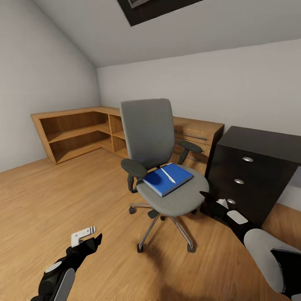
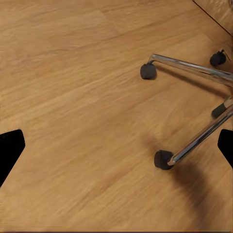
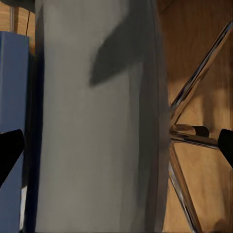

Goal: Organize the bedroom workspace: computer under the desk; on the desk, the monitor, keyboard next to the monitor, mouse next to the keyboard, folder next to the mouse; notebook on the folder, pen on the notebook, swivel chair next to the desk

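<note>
Attic room: sloped grey-white walls [image 1: 234, 83], wood plank floor [image 1: 62, 196], low wooden corner shelving [image 1: 75, 131], dark skylight [image 1: 150, 8] overhead.

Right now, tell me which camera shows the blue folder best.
The head view. There the whole folder lies flat on the chair seat with a pen on top. The right wrist view catches just a blue strip of it beside the grey seat. The left wrist view looks at the floor and the chair's chrome legs.

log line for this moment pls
scene: blue folder with pen on swivel chair | left claw open, low over floor | right claw open beside seat | holding: nothing
</note>
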